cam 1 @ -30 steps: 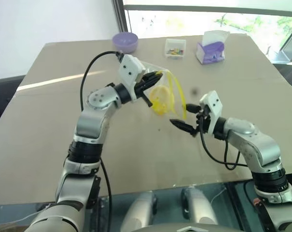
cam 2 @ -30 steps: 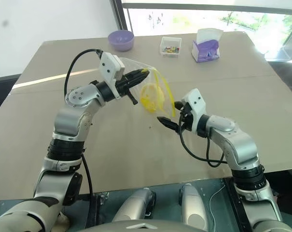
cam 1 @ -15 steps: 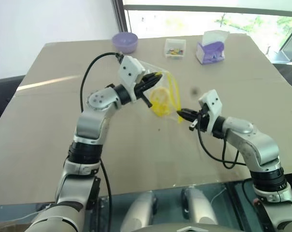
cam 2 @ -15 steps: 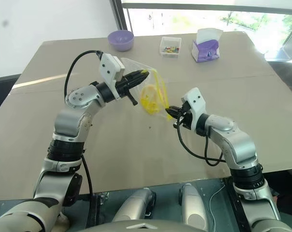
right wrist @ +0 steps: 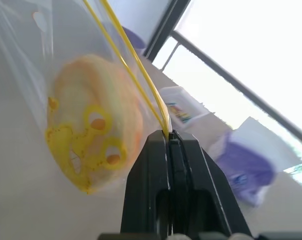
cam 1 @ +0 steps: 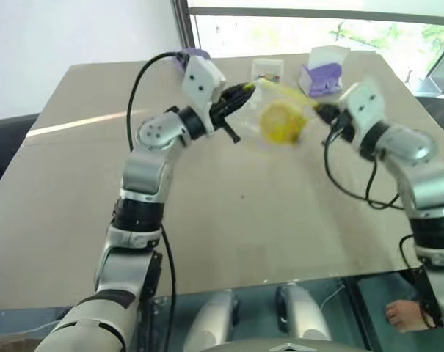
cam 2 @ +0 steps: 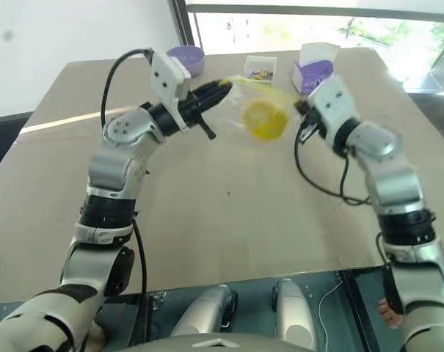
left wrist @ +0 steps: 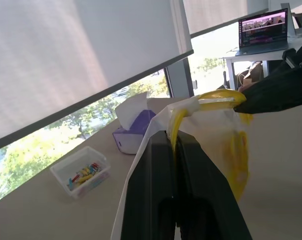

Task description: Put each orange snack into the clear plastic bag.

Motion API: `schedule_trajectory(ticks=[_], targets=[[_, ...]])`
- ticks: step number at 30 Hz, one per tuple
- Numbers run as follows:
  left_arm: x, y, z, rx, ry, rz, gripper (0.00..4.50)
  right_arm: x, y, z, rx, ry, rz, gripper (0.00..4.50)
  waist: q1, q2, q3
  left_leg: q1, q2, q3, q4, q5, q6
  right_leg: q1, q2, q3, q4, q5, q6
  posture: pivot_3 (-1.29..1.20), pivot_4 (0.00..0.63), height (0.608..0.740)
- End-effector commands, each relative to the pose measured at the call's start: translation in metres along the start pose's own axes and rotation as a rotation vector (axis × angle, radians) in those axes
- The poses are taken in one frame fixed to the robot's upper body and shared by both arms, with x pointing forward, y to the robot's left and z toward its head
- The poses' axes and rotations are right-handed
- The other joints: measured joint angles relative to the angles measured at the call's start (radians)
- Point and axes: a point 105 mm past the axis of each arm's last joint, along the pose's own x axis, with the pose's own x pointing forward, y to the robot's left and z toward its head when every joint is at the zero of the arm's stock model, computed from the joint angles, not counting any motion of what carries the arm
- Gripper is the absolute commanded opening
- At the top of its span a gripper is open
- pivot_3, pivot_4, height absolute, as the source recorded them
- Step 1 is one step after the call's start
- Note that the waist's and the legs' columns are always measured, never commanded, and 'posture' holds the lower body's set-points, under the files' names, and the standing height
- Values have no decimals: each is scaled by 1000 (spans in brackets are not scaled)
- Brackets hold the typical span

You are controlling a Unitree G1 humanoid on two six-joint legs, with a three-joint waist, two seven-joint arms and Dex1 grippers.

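1. Snack (cam 1: 282,122): the round orange-yellow bun sits inside the clear bag (right wrist: 66,100), low in its hanging pouch, held up in the air above the desk (cam 1: 229,220) between the two arms. In the right wrist view it shows through the film behind the bag's yellow print.

2. Bag: it is stretched between the two claws by its yellow seal strip (right wrist: 136,70), with the pouch sagging below that line and nothing of it touching the desk.

3. Left claw (cam 1: 244,92): closed on one end of the bag's top edge; the left wrist view shows the yellow strip and film pinched between its black fingers (left wrist: 155,190).

4. Right claw (cam 1: 323,112): closed on the other end of the top edge, with the yellow strip running straight into its shut tips in the right wrist view.

5. Step in hand, as I judge it: the bun is already bagged, and no other bun shows on the desk, so what is left is finishing, either closing the seal or setting the bag down.

6. Next move, as a judgement: both claws need to keep their pinch and travel together, so the strip stays level and the bun's weight does not tug the thin film loose.

7. Farther off, at the desk's far edge: a purple bowl (cam 2: 186,58), a small clear box (cam 2: 260,68) and a tissue box (cam 2: 315,70), all well apart from the bag.
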Motion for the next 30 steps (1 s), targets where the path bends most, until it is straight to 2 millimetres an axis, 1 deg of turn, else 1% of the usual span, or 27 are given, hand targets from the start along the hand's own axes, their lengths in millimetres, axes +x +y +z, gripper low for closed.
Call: schedule_trajectory(ticks=[1,3,5,7,9,11,13,15,17,18,20,21,22,24,25,26,28,30], targets=[[-11,-13,-9,18,22,-56,0,-7,-5,3,-161,7,17,58,-2,0,0,0,0,0,0,0,0,0,0,0,0,0,0,0,150,740],[-17,-25,-23,41,63,-97,0,-10,5,-5,-185,25,56,58,-3,0,0,0,0,2,-1,-1,1,-1,0,2,-1,0,0,0,150,740],[-25,-39,-35,60,101,-142,0,-15,23,-13,-184,42,121,58,0,0,0,0,0,2,-1,-1,1,-1,0,2,-1,0,0,0,150,740],[-36,-56,-49,71,144,-204,0,-23,48,-26,-162,77,207,58,3,0,0,0,1,1,-1,-1,1,-1,0,2,-1,0,0,0,150,740],[-49,-70,-61,64,186,-252,0,-34,78,-38,-115,102,298,58,4,0,0,0,1,1,0,-1,1,-1,0,2,-1,0,0,0,150,740],[-58,-78,-67,66,213,-282,0,-43,98,-42,-71,113,358,58,5,0,0,0,1,1,0,-1,2,0,0,2,-1,0,0,0,150,740],[-64,-81,-70,53,227,-284,0,-49,109,-46,-48,128,384,58,4,0,0,0,1,2,1,-1,2,1,0,2,-1,0,0,0,150,740],[-68,-82,-73,62,240,-292,0,-54,115,-50,-34,146,415,58,4,0,0,1,1,2,1,-1,2,1,0,3,-1,0,1,0,150,740],[-71,-82,-73,61,244,-292,0,-57,115,-50,-20,149,423,58,4,0,0,2,1,2,1,-3,5,3,0,3,-1,1,1,0,150,740],[-72,-82,-74,64,246,-294,0,-58,114,-49,-16,148,421,591,4,0,0,3,1,2,1,-3,5,4,1,3,-1,1,1,0,150,740],[-72,-81,-73,79,246,-303,0,-65,106,-46,-18,140,403,1164,5,0,0,3,2,2,2,-3,5,4,2,2,-1,1,1,0,150,740],[-72,-81,-73,87,246,-308,0,-67,102,-44,-20,135,392,1736,6,0,0,3,2,2,2,-2,3,4,2,2,-1,1,1,0,150,740],[-72,-81,-73,92,246,-310,0,-69,99,-41,-25,128,391,1868,7,0,0,3,2,2,2,-1,2,4,2,2,-1,1,1,0,150,740],[-71,-80,-73,114,241,-318,0,-72,97,-22,-9,67,416,1868,8,0,0,2,2,2,2,-1,2,3,1,2,-2,1,1,0,150,740],[-71,-79,-72,120,237,-319,0,-71,97,-11,-7,21,421,1868,7,0,0,2,1,3,2,-1,2,3,1,3,-2,1,1,0,150,740],[-71,-79,-72,124,235,-319,0,-70,96,-4,-6,-9,423,1868,4,0,0,2,2,3,1,-1,2,3,1,3,-2,1,1,0,150,740],[-70,-78,-72,144,228,-323,0,-60,98,16,-8,-86,415,1868,4,0,0,2,2,3,1,-1,2,3,1,3,-2,1,1,0,150,740],[-69,-77,-71,154,222,-323,0,-50,104,30,-27,-139,419,1868,2,0,0,3,3,4,1,-1,2,3,3,3,-2,1,1,0,150,740]])
